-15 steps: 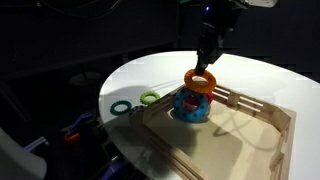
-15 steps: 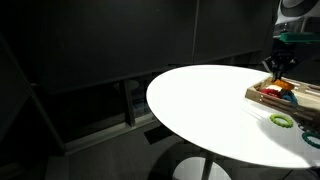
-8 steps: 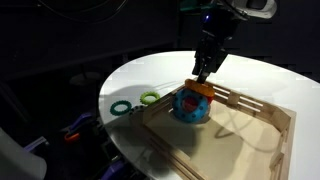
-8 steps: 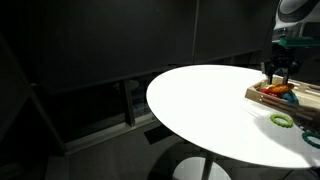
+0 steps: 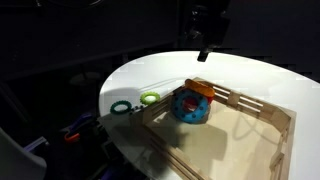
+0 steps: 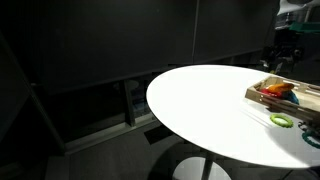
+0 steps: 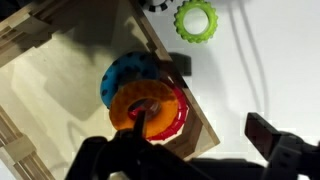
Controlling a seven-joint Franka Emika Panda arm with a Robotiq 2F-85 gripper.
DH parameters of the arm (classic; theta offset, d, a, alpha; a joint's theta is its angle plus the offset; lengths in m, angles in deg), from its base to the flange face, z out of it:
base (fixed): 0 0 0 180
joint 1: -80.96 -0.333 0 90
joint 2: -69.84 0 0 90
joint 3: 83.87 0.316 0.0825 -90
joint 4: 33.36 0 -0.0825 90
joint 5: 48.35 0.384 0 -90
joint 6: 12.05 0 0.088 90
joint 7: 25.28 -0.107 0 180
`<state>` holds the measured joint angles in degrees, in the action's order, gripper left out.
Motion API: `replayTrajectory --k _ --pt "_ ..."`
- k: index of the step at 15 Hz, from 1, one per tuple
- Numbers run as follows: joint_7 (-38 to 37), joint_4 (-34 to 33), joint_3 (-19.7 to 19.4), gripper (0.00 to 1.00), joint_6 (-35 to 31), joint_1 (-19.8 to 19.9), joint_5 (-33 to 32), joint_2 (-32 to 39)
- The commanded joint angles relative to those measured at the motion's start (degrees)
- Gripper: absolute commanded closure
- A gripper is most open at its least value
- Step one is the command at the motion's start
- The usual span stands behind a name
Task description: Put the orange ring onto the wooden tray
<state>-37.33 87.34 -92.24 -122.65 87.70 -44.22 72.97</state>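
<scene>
The orange ring [image 5: 200, 89] lies loose on top of a larger blue ring [image 5: 189, 107] with dark spots, in the corner of the wooden tray [image 5: 235, 142]. My gripper [image 5: 205, 40] hangs well above them, open and empty. In the wrist view the orange ring [image 7: 141, 105] sits below me over the blue ring [image 7: 124, 74], just inside the tray [image 7: 60, 110] rail. My gripper [image 7: 190, 148] straddles that corner, with one dark finger [image 7: 268, 134] over the white table. In an exterior view the orange ring [image 6: 280, 89] shows in the tray [image 6: 262, 98] under the gripper [image 6: 284, 57].
A light green ring [image 5: 150, 98] and a dark green ring [image 5: 122, 107] lie on the round white table [image 5: 260, 75] beside the tray, near the table's edge. The light green ring [image 7: 196, 18] shows in the wrist view. Dark surroundings ring the table.
The gripper opened and let go of the orange ring, which now rests on the blue ring in the tray. The gripper then rose straight up, empty.
</scene>
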Motion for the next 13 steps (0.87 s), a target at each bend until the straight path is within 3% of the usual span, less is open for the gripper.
replayTrajectory --k 1,8,10,13 --pt "3.4 2.1 0.9 0.0 3.6 -0.2 -1.2 -6.1" --pt "4.0 6.9 2.3 0.0 1.5 -0.6 -2.9 -16.3" --pt "3.3 4.9 2.4 0.0 2.8 -0.4 -2.1 -14.1" --pt "3.3 6.1 2.6 0.0 2.8 -0.5 -2.1 -16.0"
